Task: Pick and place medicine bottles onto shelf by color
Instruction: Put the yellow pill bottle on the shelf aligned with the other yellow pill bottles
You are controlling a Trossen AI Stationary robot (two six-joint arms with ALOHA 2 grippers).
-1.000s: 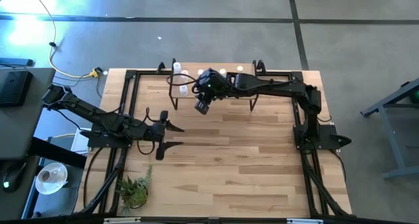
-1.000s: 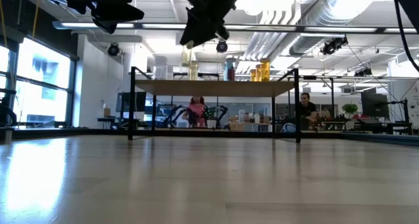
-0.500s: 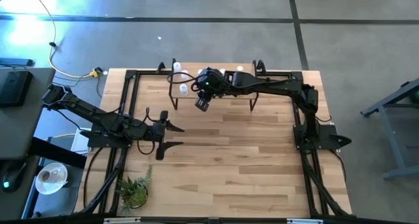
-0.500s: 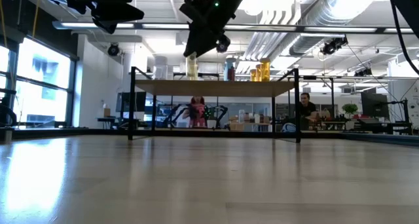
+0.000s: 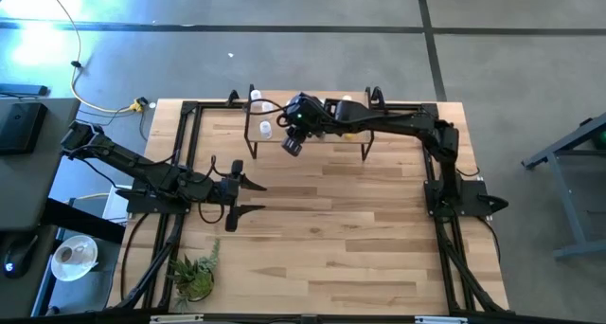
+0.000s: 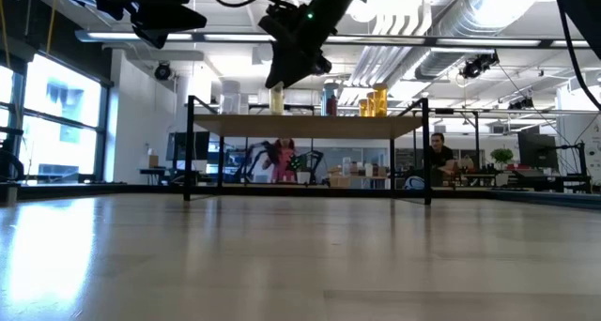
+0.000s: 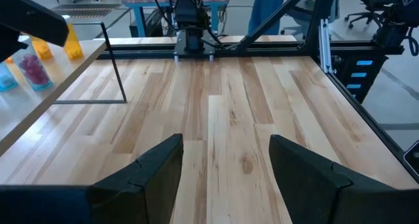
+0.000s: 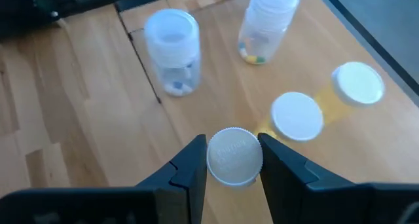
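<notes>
The right end effector point(image 8: 234, 164) was up over the shelf point(image 5: 355, 137) at the upper middle of the high view, its fingers clamped on the white cap of a medicine bottle point(image 8: 234, 156), carried just above the boards. In the right wrist view that bottle hung beside two yellow-bodied bottles point(image 8: 298, 117) already standing on the shelf, so this one looked headed for the yellow group, though its own body colour could not be made out under the cap. Two clear-bodied bottles point(image 8: 171, 47) stood farther along the same board, one with a bluish tint, the other showing mixed pills. From the low view, the shelf carried a row: a pale bottle at the left end, the yellowish one under the arm point(image 6: 277, 99), a reddish-blue one point(image 6: 330, 99) near the middle and amber ones point(image 6: 374, 100) to the right. The worktop point(image 5: 331, 229) showed no loose bottles anywhere in the high view, so by my reckoning the sorting was nearly finished, with this placement and release still to do. The left end effector point(image 5: 237, 199) waited at the left of the worktop, fingers spread apart and holding nothing.
</notes>
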